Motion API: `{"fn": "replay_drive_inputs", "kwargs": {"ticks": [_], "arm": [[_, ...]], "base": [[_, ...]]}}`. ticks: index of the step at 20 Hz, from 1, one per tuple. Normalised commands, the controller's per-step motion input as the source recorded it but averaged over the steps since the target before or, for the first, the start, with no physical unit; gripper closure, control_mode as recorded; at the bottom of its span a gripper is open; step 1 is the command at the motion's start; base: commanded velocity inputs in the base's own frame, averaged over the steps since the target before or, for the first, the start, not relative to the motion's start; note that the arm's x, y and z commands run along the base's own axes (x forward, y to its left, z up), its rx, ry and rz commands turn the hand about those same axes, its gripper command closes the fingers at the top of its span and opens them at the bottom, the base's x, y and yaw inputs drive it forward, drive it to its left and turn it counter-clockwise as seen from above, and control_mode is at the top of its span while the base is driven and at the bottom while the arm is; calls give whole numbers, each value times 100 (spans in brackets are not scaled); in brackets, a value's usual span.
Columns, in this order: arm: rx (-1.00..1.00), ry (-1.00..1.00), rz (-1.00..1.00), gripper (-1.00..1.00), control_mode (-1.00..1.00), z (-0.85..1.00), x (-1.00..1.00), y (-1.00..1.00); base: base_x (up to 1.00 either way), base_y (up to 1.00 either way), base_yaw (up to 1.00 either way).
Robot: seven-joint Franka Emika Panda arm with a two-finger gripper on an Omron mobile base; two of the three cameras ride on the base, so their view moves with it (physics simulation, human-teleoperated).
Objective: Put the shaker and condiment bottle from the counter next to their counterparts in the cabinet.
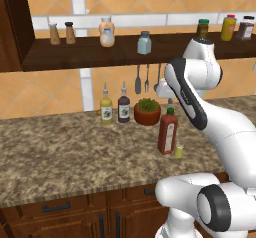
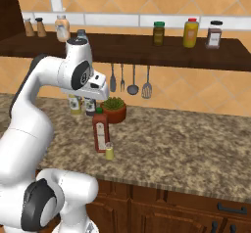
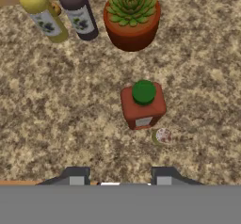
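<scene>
The red condiment bottle stands upright on the granite counter, and from above its green cap and label show. The tiny yellow-green shaker stands close beside it, toward the counter's front. My gripper hovers above the counter and looks straight down; it is open, with nothing between its fingers, and both things lie just ahead of the tips. On the dark wooden cabinet shelf stand the peach-and-white bottle and the pale blue-grey shaker.
A yellow nozzle bottle, a dark nozzle bottle and a potted succulent stand at the back of the counter. Two brown shakers sit at the shelf's left end, three jars to its right. Utensils hang under the shelf.
</scene>
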Motion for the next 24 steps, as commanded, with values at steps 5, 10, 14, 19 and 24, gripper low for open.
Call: {"fn": "replay_drive_inputs", "kwargs": {"ticks": [5,10,14,19,24], "arm": [[4,-7,0,-100,-100,-7,-17,-20],[3,-3,1,-100,-100,-21,-15,-23],[7,-15,29,-100,-100,-40,-32,-65],[20,-36,51,-100,-100,-31,-16,-77],[29,-39,64,-100,-100,-40,-2,-31]], "base": [[0,0,0],[0,0,0],[0,0,0],[0,0,0],[0,0,0]]}}
